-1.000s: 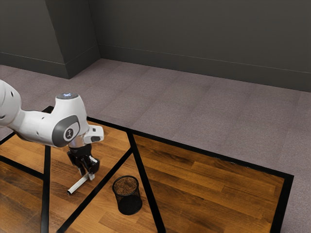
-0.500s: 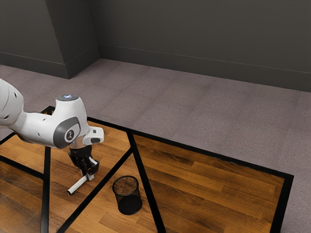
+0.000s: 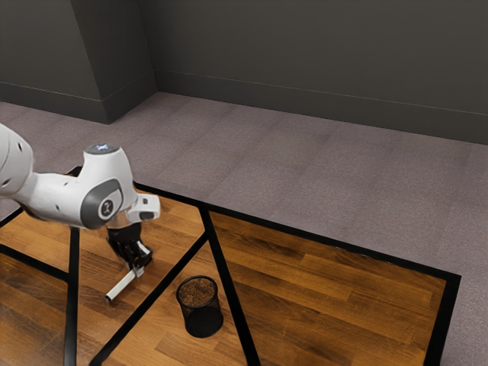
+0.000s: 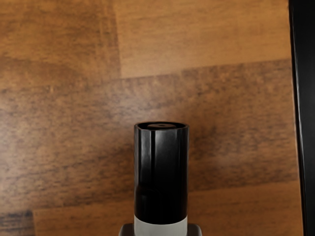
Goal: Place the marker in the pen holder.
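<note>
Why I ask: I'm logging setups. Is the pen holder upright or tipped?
Upright: the pen holder stands on its base, open rim facing up.

Shows smooth, glossy plastic on cylindrical black marker cap, grained wood on flat brown tabletop, metal mesh on round black pen holder.

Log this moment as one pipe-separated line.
gripper: shut on marker | marker: outside pen holder | pen holder: upright on table, exterior view's right of marker | marker-table clearance: cannot tell | placement: not done
</note>
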